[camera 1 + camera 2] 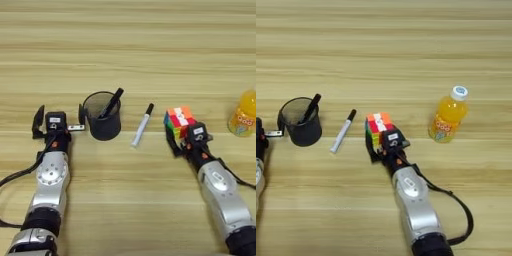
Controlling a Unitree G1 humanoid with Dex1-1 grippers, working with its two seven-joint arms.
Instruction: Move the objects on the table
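My right gripper (381,135) is shut on the multicoloured puzzle cube (378,124) at the table's middle; one black finger lies along the cube's left side and the other is hidden behind it. Left of the cube, a white marker with a black cap (142,125) lies on the wood. Further left stands the black mesh pen cup (102,124) with a black pen (112,102) leaning in it. My left gripper (60,111) is open just left of the cup, its right finger (81,114) close beside the cup's wall. The orange-juice bottle (448,116) stands upright to the right of the cube.
The light-brown wooden table (128,45) fills both views, with bare wood behind the row of objects. A black cable (461,210) loops beside my right forearm, and another trails left of my left arm (15,177).
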